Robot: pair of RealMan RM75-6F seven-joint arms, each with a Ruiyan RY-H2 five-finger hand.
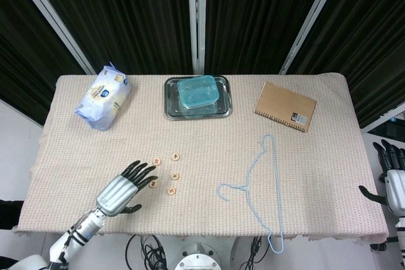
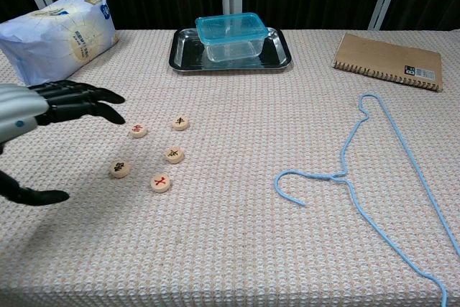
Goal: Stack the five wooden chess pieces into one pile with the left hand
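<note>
Several round wooden chess pieces lie loose and flat on the woven cloth, none stacked: one (image 2: 138, 131) nearest my fingertips, one (image 2: 180, 124) behind it, one (image 2: 173, 154) in the middle, and two in front (image 2: 120, 169) (image 2: 160, 182). The head view shows the same cluster (image 1: 174, 176). My left hand (image 2: 50, 109) (image 1: 123, 189) hovers just left of them, its fingers stretched out towards the pieces and its thumb spread low, holding nothing. My right hand (image 1: 392, 178) hangs beyond the table's right edge, fingers apart and empty.
A blue and white bag (image 2: 57, 34) lies at the back left. A metal tray (image 2: 280, 59) at the back centre carries a teal lidded box (image 2: 228, 35). A brown notebook (image 2: 388, 61) sits back right, and a blue wire hanger (image 2: 359, 170) lies on the right.
</note>
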